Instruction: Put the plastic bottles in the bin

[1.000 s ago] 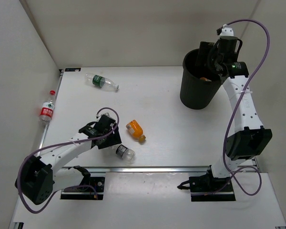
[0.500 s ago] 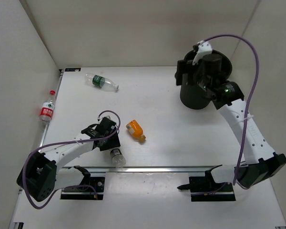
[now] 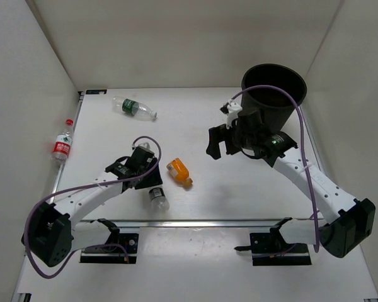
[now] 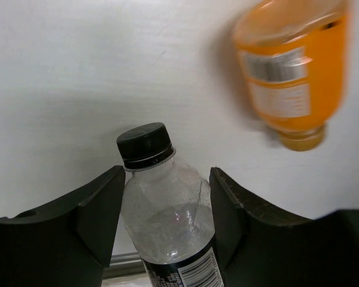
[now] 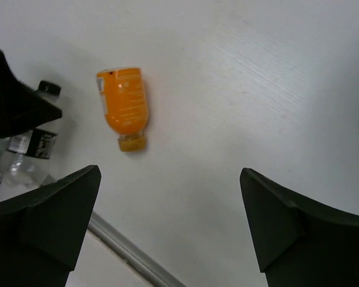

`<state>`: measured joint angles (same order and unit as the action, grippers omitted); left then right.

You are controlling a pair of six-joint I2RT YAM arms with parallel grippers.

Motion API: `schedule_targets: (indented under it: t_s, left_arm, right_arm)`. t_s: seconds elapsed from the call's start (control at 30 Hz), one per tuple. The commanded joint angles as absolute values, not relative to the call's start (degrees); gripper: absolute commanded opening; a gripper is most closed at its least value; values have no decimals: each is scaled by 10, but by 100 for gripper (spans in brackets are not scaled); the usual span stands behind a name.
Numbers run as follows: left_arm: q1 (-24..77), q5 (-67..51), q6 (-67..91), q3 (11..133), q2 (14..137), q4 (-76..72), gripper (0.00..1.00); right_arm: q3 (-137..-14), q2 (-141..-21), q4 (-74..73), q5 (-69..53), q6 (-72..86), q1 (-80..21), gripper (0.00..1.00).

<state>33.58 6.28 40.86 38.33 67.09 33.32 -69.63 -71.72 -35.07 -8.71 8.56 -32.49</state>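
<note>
My left gripper (image 3: 152,190) (image 4: 166,179) is shut on the clear bottle with the dark label (image 3: 159,202) (image 4: 167,221) near the table's front edge; both fingers press its shoulders, black cap pointing away. The squat orange bottle (image 3: 179,172) (image 4: 287,72) (image 5: 124,101) lies just right of it. My right gripper (image 3: 217,143) (image 5: 170,173) hangs open and empty above the table, between the orange bottle and the black bin (image 3: 296,100) at the back right. The green-label bottle (image 3: 133,107) lies at the back left. The red-label bottle (image 3: 62,145) lies beyond the left edge.
A metal rail (image 3: 208,221) (image 5: 125,251) runs along the table's front edge, close to the held bottle. White walls close in the left, back and right sides. The right wrist view also catches the dark-label bottle (image 5: 27,152) and the left gripper's black finger (image 5: 12,101).
My right arm swung from over the bin down and left to the table's middle, gripper open. The dark-label bottle shifted slightly left near the front edge with my left gripper.
</note>
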Motion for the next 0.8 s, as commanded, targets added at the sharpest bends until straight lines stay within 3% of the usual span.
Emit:
schedule_targets:
  t_s: [0.0,0.23,0.47,0.77]
  left_arm:
    - [339,54,382,439,642,317,16]
    - [341,62,390,484,599,180,19]
    - [374,73,447,460,595,-20,16]
    - [379,2,434,431,570,-112,26]
  right_arm:
    - [-671,-680,-295,-204,124,-296,100]
    - [-564,-656,-113,-458,235,-268,99]
    - [-533,-711,42,-515,324,-297,99]
    - [-548,-791,161,-598,364,-322,99]
